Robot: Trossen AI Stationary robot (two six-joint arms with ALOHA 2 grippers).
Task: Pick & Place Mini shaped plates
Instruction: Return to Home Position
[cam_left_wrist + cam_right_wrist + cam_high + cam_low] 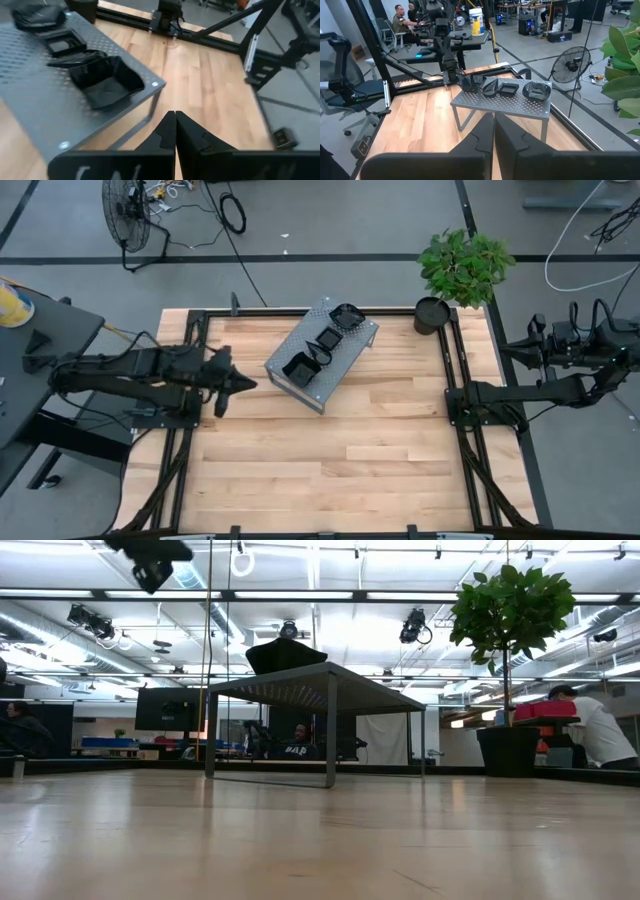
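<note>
Several glossy black mini shaped plates rest in a row on top of a grey perforated metal stand (322, 370): a wavy-rimmed one (347, 316) at the far end, a square one (330, 337), a leaf-like one (318, 354) and a deep square one (298, 367). The left wrist view shows the deep square plate (102, 82) closest. My left gripper (250, 383) (175, 125) hovers shut just left of the stand, touching nothing. My right gripper (493, 127) is shut and held back beyond the table's right edge, facing the stand (505, 100).
A potted green plant in a round black pot (432, 314) stands at the table's far right corner. Black frame rails (455, 380) run along both sides. Bare wood (340, 450) spreads over the near half of the table. People sit in the room beyond.
</note>
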